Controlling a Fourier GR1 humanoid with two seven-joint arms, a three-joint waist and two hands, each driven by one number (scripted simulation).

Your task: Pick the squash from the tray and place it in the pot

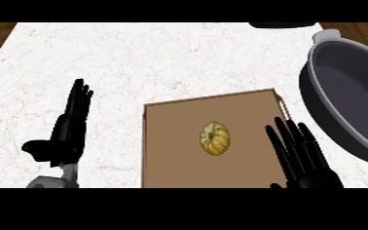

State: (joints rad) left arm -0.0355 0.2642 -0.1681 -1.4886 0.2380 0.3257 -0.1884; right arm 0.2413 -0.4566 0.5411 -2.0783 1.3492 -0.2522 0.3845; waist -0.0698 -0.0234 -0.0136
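A small yellow-orange squash (pixel 215 139) lies near the middle of a brown tray (pixel 173 126) on the white marble counter. My right hand (pixel 302 158) hovers over the tray's right side, a short way right of the squash, fingers straight and open, holding nothing. At the right edge sits a large dark grey pot (pixel 334 92), partly cut off by the view. My left hand (pixel 70 122) rests open on the left of the counter, fingers pointing up, well away from the tray.
A dark object (pixel 284 25) shows at the top right edge beyond the pot. Brown wood shows at the counter's far corners. White counter surface (pixel 165 58) stretches between the tray and the far edge.
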